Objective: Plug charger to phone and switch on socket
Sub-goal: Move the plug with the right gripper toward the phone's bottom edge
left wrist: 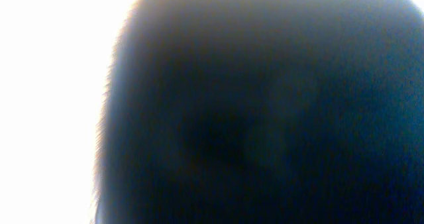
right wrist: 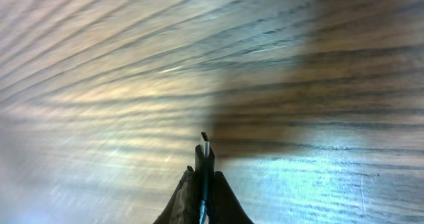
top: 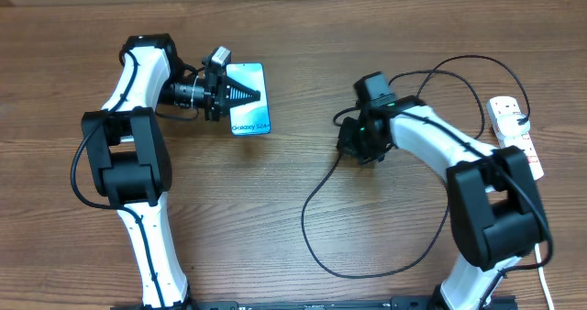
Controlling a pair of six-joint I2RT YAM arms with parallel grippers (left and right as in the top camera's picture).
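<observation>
Open table (top: 303, 99) separates the phone (top: 249, 119) from the right hand (top: 359, 147); the left hand (top: 253, 94) is over the phone, whether touching it or not I can't tell, and the charger (top: 305, 214) loops nearby.

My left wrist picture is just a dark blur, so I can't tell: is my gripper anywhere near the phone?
Observer: Yes. From overhead, the left gripper is shut and lies over the phone, with its tips over the screen. I cannot tell if it touches.
Operator: Where's the end of the charger?
Observer: The right gripper is shut on the charger at its connector tip, low over the bare table, well apart from the phone.
Operator: And the socket?
Observer: The socket lies at the table's right edge, beyond the right arm.
</observation>
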